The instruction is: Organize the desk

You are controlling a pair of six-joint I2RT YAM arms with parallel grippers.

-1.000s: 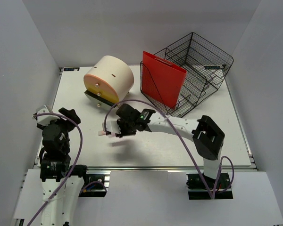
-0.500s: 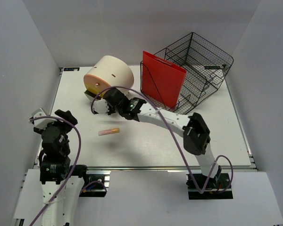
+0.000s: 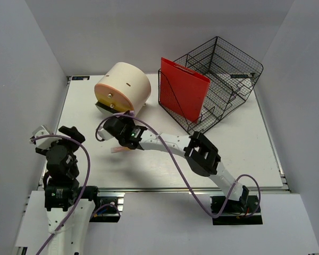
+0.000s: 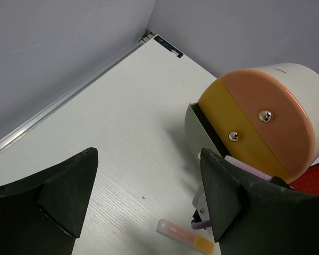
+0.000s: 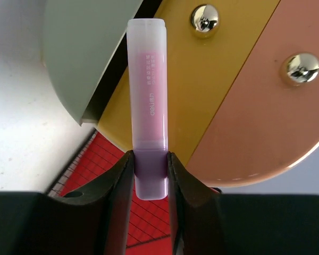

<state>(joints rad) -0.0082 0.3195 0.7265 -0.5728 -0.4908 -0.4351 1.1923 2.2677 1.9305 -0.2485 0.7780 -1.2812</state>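
On the white desk (image 3: 228, 154) stands a cream drum-shaped drawer organizer (image 3: 123, 87) with peach, yellow and grey drawer fronts. Its grey bottom drawer (image 5: 77, 58) is pulled out a little. My right gripper (image 5: 150, 170) is shut on a purple highlighter (image 5: 148, 101), which points at the drawer fronts. In the top view this gripper (image 3: 112, 129) sits just in front of the organizer. A pink-and-orange highlighter (image 4: 185, 242) lies on the desk beside it. My left gripper (image 4: 149, 186) is open and empty, hovering over the desk's left part.
A red file holder (image 3: 183, 95) leans in a black wire basket (image 3: 223, 69) at the back right. Grey walls close in the back and sides. A metal rail (image 3: 165, 189) runs along the near edge.
The right arm has swung left and back from mid-desk to the organizer's front, carrying the purple highlighter. The pink-and-orange highlighter stays on the desk. The left arm shifted slightly.
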